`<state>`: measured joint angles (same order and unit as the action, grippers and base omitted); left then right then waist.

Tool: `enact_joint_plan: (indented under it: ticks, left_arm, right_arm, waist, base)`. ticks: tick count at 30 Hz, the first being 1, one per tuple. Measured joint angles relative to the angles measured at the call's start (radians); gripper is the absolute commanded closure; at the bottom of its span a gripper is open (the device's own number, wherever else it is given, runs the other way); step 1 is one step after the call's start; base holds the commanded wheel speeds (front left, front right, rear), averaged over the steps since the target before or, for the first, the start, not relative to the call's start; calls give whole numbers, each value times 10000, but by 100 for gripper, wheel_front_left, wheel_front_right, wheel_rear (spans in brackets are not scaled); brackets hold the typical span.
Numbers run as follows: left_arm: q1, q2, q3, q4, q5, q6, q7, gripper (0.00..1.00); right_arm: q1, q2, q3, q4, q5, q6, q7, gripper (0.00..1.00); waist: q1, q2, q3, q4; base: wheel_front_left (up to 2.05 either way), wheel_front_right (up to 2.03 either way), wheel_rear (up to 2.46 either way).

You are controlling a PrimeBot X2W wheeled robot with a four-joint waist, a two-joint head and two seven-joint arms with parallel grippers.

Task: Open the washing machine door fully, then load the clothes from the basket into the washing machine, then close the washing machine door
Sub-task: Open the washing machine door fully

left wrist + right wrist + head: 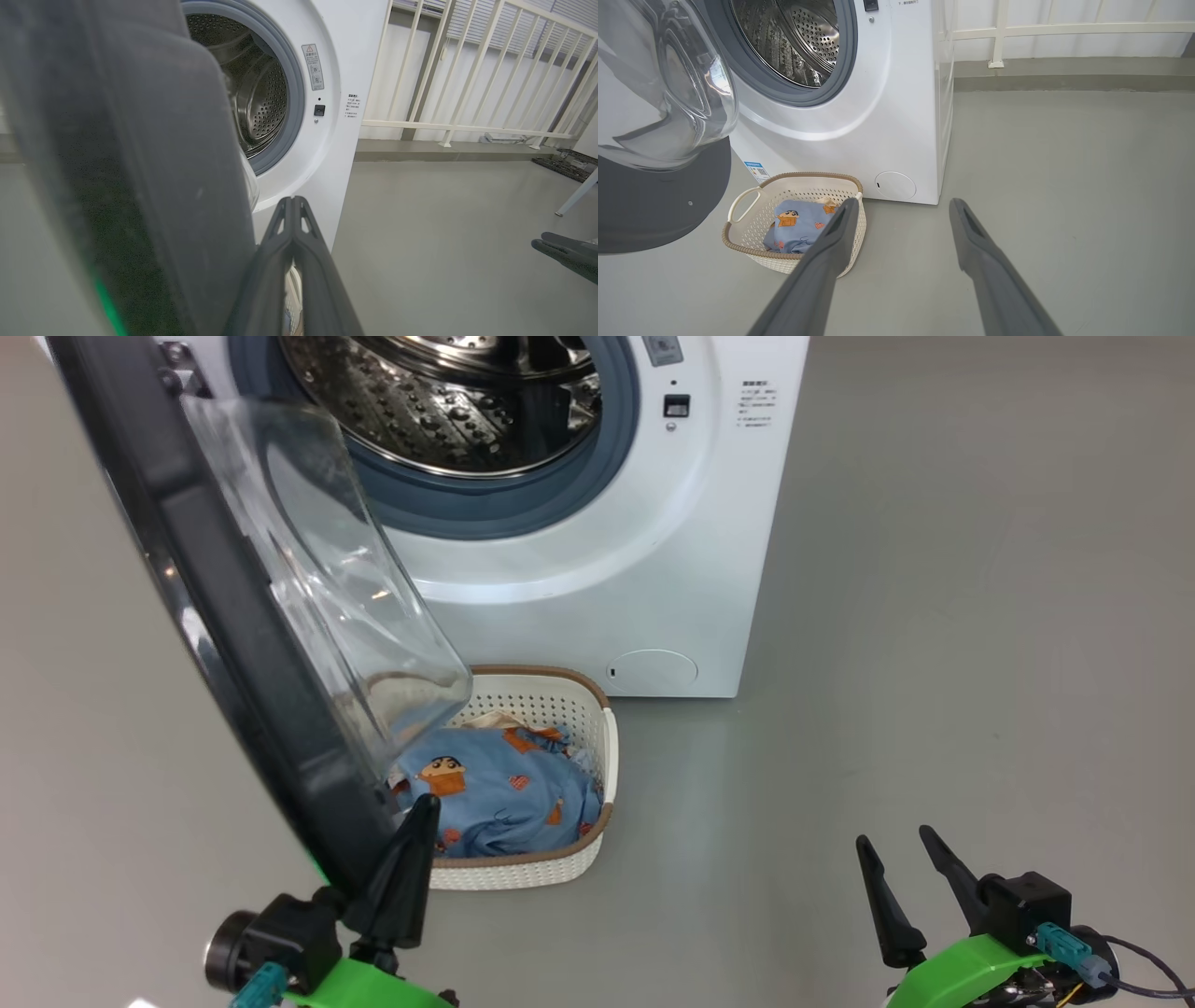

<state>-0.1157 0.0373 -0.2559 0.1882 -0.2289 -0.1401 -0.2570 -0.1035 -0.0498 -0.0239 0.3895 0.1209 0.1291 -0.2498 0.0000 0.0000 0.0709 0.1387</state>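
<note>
Blue cartoon-print clothes [504, 793] in cream perforated plastic basket [607, 756] lie just ahead of left pincer [425, 807], fingers pressed together, empty, beside black-rimmed glass door [233, 644]; right pincer [892, 840], spread wide, empty, well apart.

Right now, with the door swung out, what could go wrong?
The shut left gripper sits beside the rim of the washing machine door; a push could slip off. In the head view the door covers part of the basket, so the open right gripper reaching for the clothes might knock the door.
</note>
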Motion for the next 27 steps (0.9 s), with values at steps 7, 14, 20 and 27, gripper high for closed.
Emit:
enact_joint_plan:
  ticks: [7,14,20,27]
  left_arm:
    - [420,-63,815,146,165,-38,-10,100]
    - [753,-52,1990,295,142,240,4,100]
    - [919,-65,2963,332,10,589,4,100]
    - [523,81,4406,997,-201,694,-10,100]
  right_arm:
    - [1,0,-2,8,52,0,0,0]
    - [5,-2,-8,15,54,0,0,0]
    - [7,0,31,25,54,0,0,0]
    - [3,0,48,15,44,0,0,0]
  waist:
    - [0,0,-65,333]
    - [0,0,-148,693]
    - [0,0,-203,932]
    - [-1,0,45,965]
  base:
    - [0,0,0]
    - [0,0,0]
    - [0,0,0]
    - [0,0,0]
